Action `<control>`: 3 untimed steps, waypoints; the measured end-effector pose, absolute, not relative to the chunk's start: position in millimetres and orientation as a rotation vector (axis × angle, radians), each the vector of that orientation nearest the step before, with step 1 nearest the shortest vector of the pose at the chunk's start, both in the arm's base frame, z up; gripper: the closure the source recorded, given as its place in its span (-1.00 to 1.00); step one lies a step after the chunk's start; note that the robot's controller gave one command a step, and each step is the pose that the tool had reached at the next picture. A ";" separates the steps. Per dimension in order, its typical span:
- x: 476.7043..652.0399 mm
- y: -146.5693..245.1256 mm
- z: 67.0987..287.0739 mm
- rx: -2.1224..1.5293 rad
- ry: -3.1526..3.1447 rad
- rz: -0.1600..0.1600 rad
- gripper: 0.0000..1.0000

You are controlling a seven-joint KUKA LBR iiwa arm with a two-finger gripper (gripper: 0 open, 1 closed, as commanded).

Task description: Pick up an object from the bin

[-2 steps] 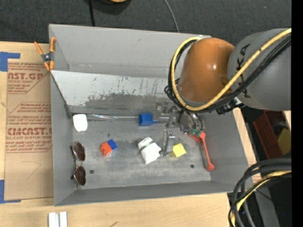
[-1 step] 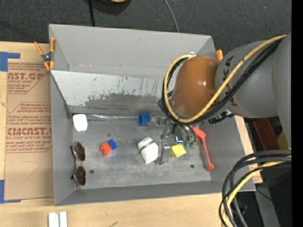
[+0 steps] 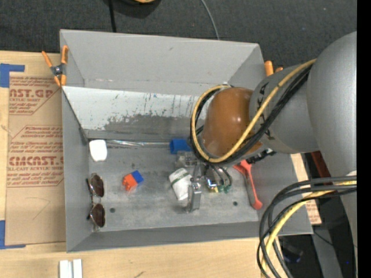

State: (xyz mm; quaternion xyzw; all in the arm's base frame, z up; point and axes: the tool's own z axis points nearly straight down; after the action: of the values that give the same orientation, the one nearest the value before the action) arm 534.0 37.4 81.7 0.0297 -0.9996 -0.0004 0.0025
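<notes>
My gripper (image 3: pixel 193 202) is down near the bin floor, right of the middle, under the brown wrist cover. A white crumpled object (image 3: pixel 180 184) lies right against its left side; I cannot see whether it is held. A small green thing (image 3: pixel 224 185) lies just right of the gripper. Further right, a red-handled tool (image 3: pixel 251 189) lies along the bin floor. A blue block (image 3: pixel 178 146) sits behind the gripper, at the foot of the back wall.
A white cube (image 3: pixel 98 150) rests at the left of the bin. Brown sunglasses (image 3: pixel 95 200) lie in the front left corner. A small orange and blue block (image 3: pixel 132 180) sits between them and the gripper. The arm covers the bin's right side.
</notes>
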 end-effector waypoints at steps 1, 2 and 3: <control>528.8 35.7 103.9 0.229 -3.135 -0.001 -1.00; 534.8 32.5 86.0 0.293 -3.129 -0.001 -1.00; 536.1 28.6 71.8 0.170 -3.148 -0.004 1.00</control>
State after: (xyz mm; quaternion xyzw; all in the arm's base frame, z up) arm 536.1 28.6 71.8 0.0540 -0.9985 -0.0012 -0.0055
